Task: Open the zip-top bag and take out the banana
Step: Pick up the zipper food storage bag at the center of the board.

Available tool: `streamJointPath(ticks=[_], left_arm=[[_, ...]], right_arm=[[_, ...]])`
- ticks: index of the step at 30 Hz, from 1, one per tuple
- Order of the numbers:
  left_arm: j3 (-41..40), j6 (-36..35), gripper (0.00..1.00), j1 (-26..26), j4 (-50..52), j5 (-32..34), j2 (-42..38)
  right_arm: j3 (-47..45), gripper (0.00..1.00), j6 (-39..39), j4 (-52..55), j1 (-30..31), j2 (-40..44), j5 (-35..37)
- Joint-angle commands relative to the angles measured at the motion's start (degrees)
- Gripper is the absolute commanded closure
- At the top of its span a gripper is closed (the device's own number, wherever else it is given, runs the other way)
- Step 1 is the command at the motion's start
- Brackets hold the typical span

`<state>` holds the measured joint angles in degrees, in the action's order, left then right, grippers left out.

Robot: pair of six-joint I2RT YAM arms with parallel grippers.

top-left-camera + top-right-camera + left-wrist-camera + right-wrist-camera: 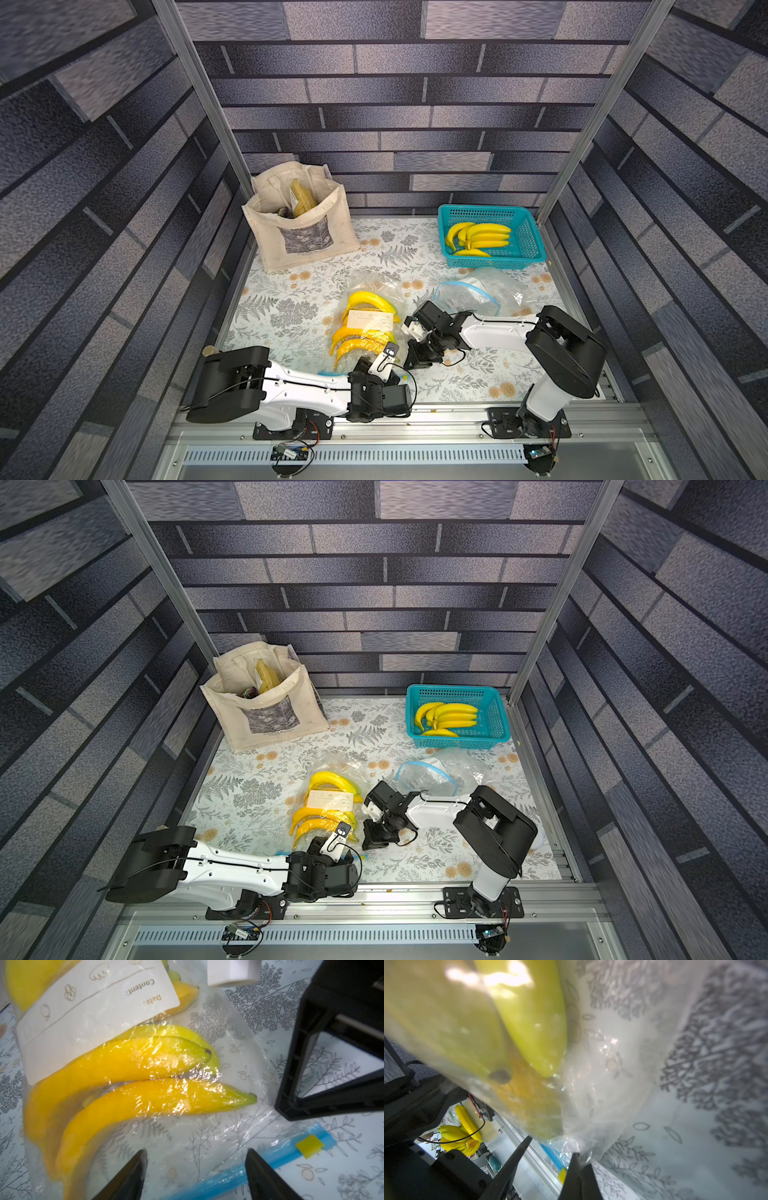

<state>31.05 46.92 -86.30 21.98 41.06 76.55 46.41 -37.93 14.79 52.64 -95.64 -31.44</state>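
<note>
Robotics lab test cell: aluminium frame post (203, 91), printed brick-pattern backdrop (415, 104), floral-sheet worktop (291, 299), left arm (299, 386) and right arm (498, 328) bolted to front rail (415, 432).

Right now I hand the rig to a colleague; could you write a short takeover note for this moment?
Left tool: open, above the zip-top bag near its blue zip strip.
Right tool: shut on the bag's film at one edge.
Bananas are inside the bag, mid-table.
Done: bag pinched.
To do: move the yellow slider, open the bag, take out a banana.
</note>
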Motion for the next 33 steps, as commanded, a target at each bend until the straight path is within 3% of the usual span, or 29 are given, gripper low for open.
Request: streamJointPath(ticks=[1,8,16,27,33], left_arm=[[-0.1,-7.5,0.22,-2.4,-0.8,3.0,-3.2],[0.2,-16.9,0.22,-6.2,-1.5,1.0,-7.4],[2.0,-17.8,0.23,-8.9,5.2,2.5,-10.1],[9.9,-14.5,0.25,-8.7,11.1,10.1,3.4],[9.6,-13.5,0.28,-7.4,10.0,10.7,4.1]], right_arm=[[4.8,1.0,1.9,8.7,0.1,2.4,-3.2],[11.1,1.0,3.2,15.6,-1.9,3.1,-6.5],[11.8,1.0,6.5,19.6,-5.0,4.7,-8.6],[11.9,1.0,7.3,21.8,-5.4,7.1,-12.8],[12.3,1.0,7.6,23.2,-5.5,8.8,-14.1]])
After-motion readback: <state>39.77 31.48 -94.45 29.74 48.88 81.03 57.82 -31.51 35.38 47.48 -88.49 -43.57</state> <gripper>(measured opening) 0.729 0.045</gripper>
